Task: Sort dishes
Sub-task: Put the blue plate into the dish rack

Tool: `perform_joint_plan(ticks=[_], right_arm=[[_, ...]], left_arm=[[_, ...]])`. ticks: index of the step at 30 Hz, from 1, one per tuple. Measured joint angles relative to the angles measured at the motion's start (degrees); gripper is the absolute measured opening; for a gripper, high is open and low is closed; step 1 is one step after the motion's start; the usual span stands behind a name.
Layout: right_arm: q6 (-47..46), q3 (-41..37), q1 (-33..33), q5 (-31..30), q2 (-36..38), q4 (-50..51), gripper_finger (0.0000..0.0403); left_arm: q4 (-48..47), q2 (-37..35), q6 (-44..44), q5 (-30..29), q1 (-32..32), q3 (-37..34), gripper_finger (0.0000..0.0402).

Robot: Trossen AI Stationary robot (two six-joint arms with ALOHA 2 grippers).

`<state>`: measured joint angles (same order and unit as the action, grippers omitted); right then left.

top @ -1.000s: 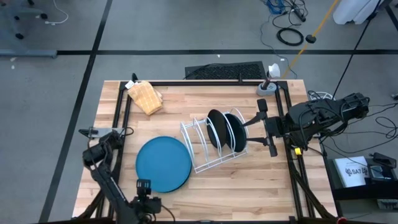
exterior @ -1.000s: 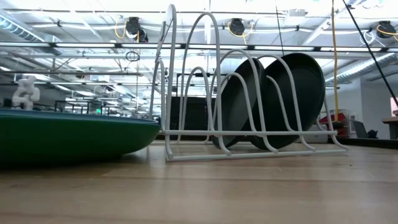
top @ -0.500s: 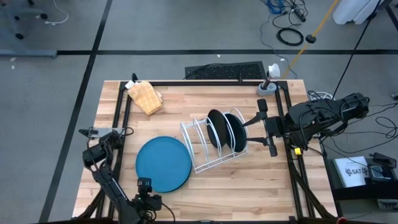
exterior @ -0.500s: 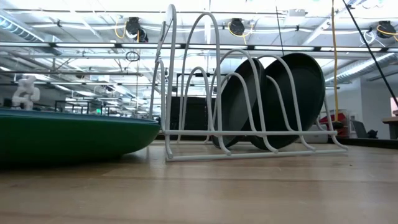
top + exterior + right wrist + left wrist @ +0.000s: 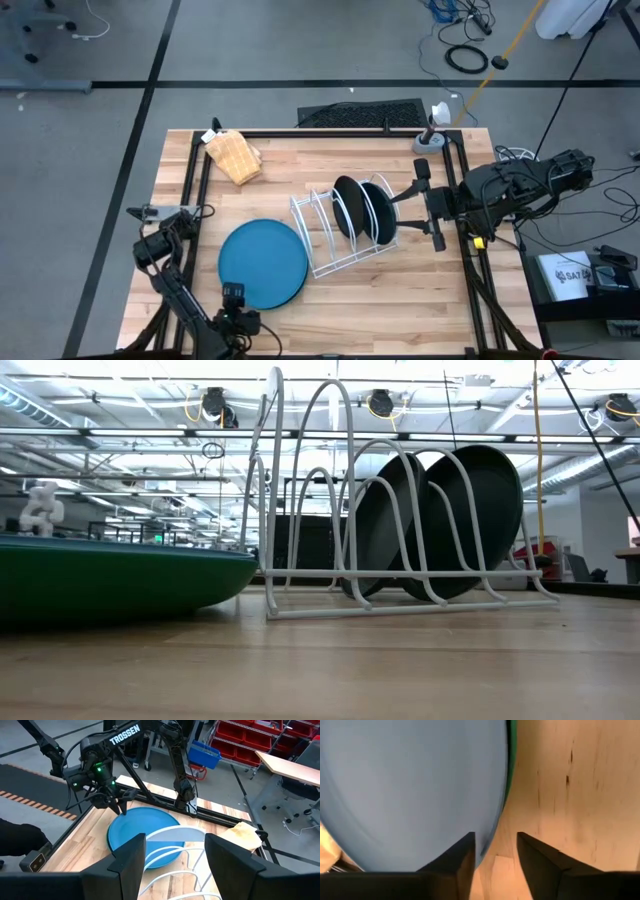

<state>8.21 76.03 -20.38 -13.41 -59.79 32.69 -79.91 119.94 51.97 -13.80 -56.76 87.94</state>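
The large bright blue plate [image 5: 262, 263] lies on the green plate [image 5: 100, 580] at the table's near left; the green rim also shows in the left wrist view [image 5: 509, 765]. Two smaller dark plates [image 5: 350, 208] [image 5: 378, 212] stand on edge in the white wire rack [image 5: 325, 245]. My left gripper [image 5: 233, 293] is open above the blue plate's near rim [image 5: 487, 845], one finger over the plate and one over the table. My right gripper [image 5: 400, 210] is open and empty at the rack's right side.
A tan ridged block [image 5: 235, 157] lies at the table's far left. A black frame [image 5: 190, 190] runs along the table's left, far and right edges. Bare wood lies in front of the rack [image 5: 390, 290]. The room beyond the table shows behind the rack [image 5: 150, 510].
My left gripper has crept a little toward the far edge, over the blue plate's near rim. The plates and the rack have stayed where they were.
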Motion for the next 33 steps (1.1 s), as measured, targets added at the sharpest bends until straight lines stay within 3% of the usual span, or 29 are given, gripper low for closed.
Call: perform_joint_plan(ticks=[9,16,22,27,33], right_arm=[[0.00,0.00,0.00,0.02,0.00,-0.27,0.0199],[-0.01,-0.01,0.00,0.02,0.00,-0.31,0.0199],[-0.02,0.00,0.00,0.02,0.00,-0.35,0.0199],[0.26,0.00,0.02,0.02,0.00,-1.12,0.0199],[0.52,0.00,0.02,0.01,-0.01,-1.25,0.0199]], left_arm=[[-0.72,0.00,-0.79,0.27,1.29,0.02,0.0015],[-3.45,0.02,-1.78,6.20,1.84,1.40,0.0007],[-9.68,-0.71,-2.41,6.24,1.78,7.27,0.0007],[-10.10,-4.76,1.29,0.04,1.78,9.97,0.0007],[-9.68,-12.48,9.05,-13.88,1.78,10.67,0.0007]])
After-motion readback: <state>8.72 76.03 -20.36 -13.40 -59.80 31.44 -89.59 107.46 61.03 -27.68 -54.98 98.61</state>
